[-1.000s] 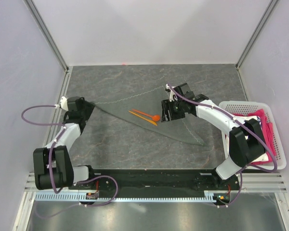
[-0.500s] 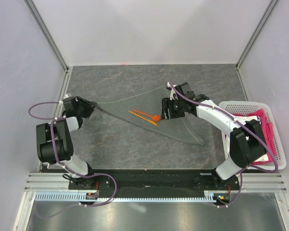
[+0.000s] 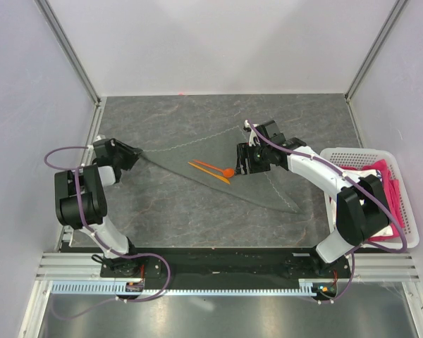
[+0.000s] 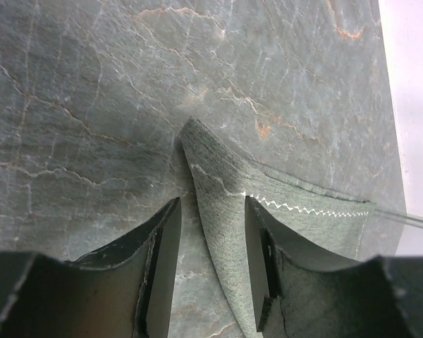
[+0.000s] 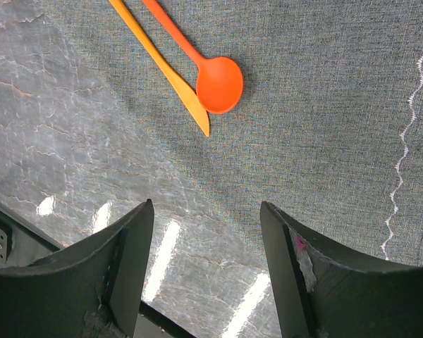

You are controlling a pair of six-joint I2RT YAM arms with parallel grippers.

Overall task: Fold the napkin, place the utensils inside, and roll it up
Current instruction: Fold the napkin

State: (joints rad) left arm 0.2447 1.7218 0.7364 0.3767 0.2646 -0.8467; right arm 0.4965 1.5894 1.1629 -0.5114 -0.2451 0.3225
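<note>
Grey napkin (image 3: 183,155) is lying folded, utensils (image 3: 213,170) resting on it. Left gripper (image 4: 211,211) is narrowing around its corner, gap remaining; right gripper (image 5: 206,211) is hovering wide, empty. Rolling is probably starting.

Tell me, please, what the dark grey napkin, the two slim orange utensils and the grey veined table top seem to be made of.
Dark grey napkin: woven fabric, matte; a fine weave and a pale zigzag stitched hem show.
Orange spoon and orange knife: probably moulded plastic, smooth, uniform in colour.
Grey veined table top: stone-look, perhaps a laminate; it reflects lights faintly.
</note>
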